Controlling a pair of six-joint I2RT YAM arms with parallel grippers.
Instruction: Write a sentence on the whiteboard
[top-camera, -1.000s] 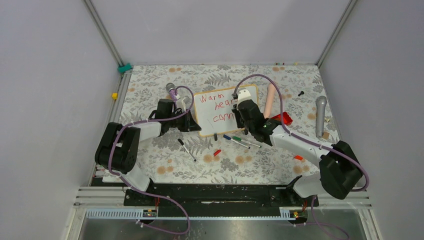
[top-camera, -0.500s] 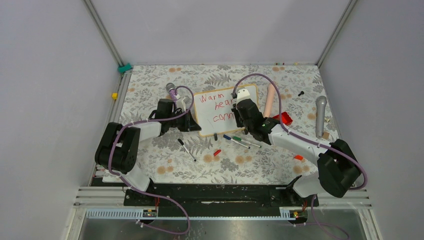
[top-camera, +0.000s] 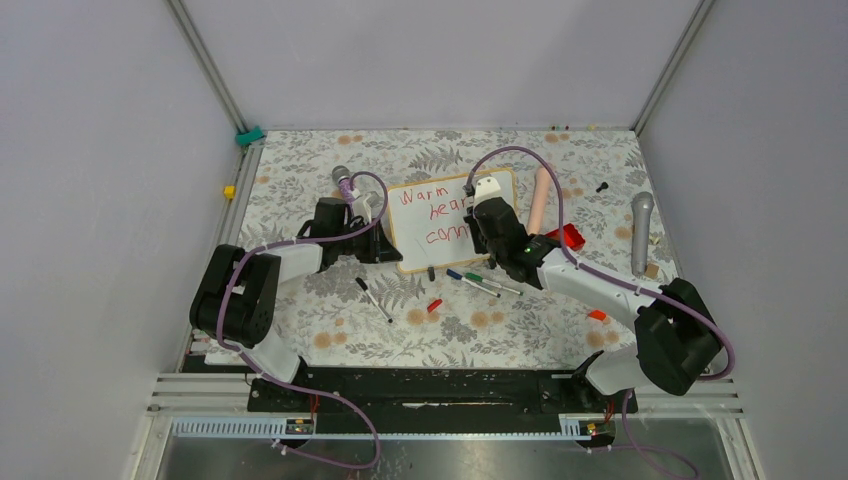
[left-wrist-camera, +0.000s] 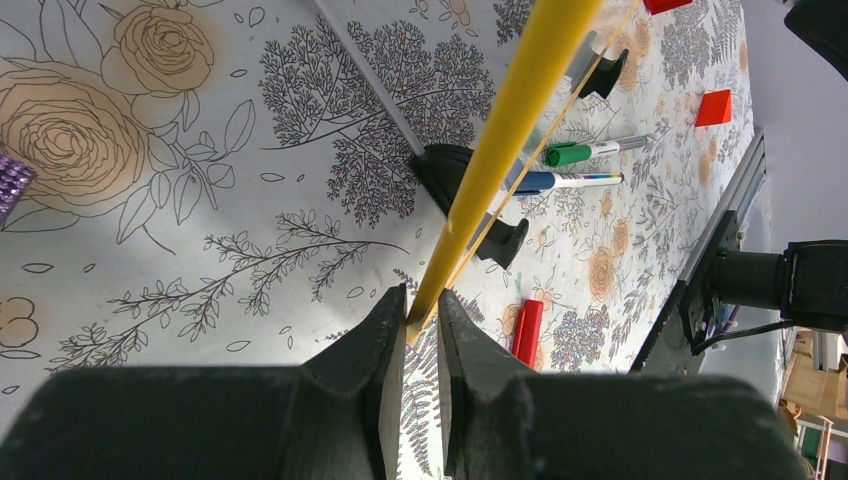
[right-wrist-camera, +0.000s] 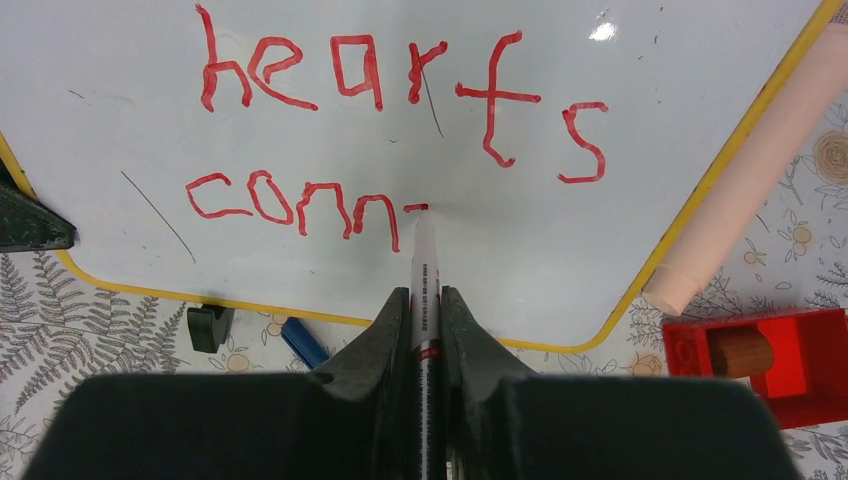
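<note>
Loose pens (top-camera: 480, 283) and a red cap (top-camera: 433, 305) lay nearest on the floral table (top-camera: 300, 180).

Left gripper (left-wrist-camera: 420, 305): pinched on the whiteboard (right-wrist-camera: 650, 90) at its yellow frame edge.

Right gripper (right-wrist-camera: 425, 300): clamped on a red marker (right-wrist-camera: 424, 260), whose tip touched the board just after "conn".

Whiteboard: lay mid-table between both grippers.

Sentence (right-wrist-camera: 495, 95): read "Warm", "hearts", "conn" in red.

Pink cylinder (top-camera: 541, 195): lay just beside the board's right edge.
</note>
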